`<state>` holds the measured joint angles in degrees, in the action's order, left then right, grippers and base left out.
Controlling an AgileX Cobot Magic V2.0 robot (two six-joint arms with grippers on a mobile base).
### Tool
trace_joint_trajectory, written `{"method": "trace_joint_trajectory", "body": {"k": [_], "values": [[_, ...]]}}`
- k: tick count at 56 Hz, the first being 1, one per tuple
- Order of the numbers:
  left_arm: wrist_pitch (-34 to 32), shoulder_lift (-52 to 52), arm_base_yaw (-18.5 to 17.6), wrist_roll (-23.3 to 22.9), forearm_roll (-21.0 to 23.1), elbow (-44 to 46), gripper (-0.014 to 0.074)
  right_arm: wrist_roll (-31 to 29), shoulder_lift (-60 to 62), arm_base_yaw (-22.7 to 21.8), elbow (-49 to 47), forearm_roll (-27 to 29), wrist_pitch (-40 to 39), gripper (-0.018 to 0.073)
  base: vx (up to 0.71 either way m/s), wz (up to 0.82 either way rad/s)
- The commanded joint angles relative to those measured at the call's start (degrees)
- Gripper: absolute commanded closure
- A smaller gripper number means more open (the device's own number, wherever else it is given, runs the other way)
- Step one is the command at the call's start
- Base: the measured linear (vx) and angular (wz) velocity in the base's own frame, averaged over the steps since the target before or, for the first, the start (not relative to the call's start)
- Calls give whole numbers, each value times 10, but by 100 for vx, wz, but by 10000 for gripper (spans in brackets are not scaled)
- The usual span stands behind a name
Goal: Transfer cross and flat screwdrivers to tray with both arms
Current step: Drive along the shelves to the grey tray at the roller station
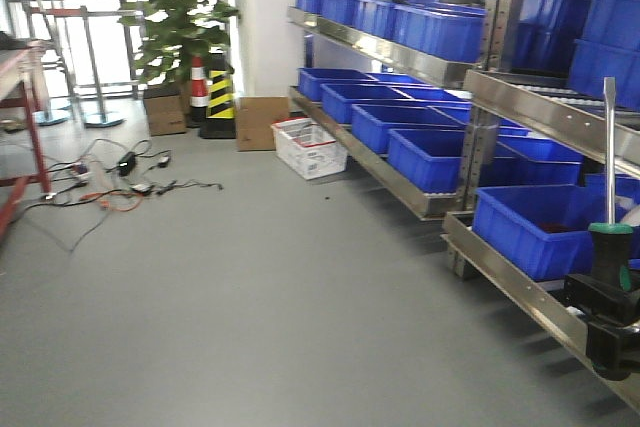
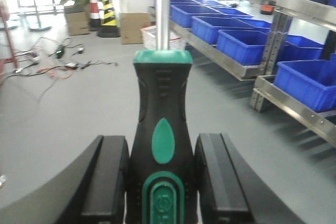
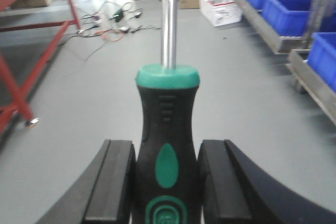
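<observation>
Left-arm screwdriver (image 2: 161, 129) sits clamped by its black-and-green handle in the left gripper (image 2: 163, 148), whose black pads (image 2: 113, 182) press against the handle from 9 and 3 o'clock. Its steel shaft runs straight up from the jaws toward 12 o'clock and leaves the wrist view before the tip shows.

The right-arm screwdriver (image 3: 167, 124) is held the same way. The right gripper (image 3: 167, 153) is closed on the lower handle, the green collar is clear of the jaws, and the shaft points to 12 o'clock over the grey floor (image 3: 247, 93).

In the front-facing view only one tool appears, low at 4 o'clock. It stands upright in front of the blue bins (image 1: 530, 227), and judging by the side it is on, it is the right arm's. Its tip looks flattened, though it is too small to be sure.

The tray appears in none of the three views, so its direction from either gripper, and which arm is nearer it, cannot be told. Both tools are in hand, so the step now is likely the carry to the tray. Each long axis stands upright, across the line of its gripper, so each wrist will probably need to tip over before a shaft can lie flat inside a low rim.
</observation>
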<state>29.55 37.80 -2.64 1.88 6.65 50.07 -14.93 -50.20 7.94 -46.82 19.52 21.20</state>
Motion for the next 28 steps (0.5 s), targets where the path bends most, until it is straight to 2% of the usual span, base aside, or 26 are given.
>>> {"method": "trace_joint_trajectory", "body": {"k": [1, 14, 28], "values": [[-57, 1, -2, 0, 7, 17, 599, -3, 3, 0, -17, 6, -49, 567, 52, -35], [-57, 1, -2, 0, 7, 17, 599, -3, 3, 0, -17, 6, -49, 567, 51, -42], [-57, 1, -2, 0, 7, 17, 599, -3, 3, 0, -17, 6, -49, 567, 46, -58]]}}
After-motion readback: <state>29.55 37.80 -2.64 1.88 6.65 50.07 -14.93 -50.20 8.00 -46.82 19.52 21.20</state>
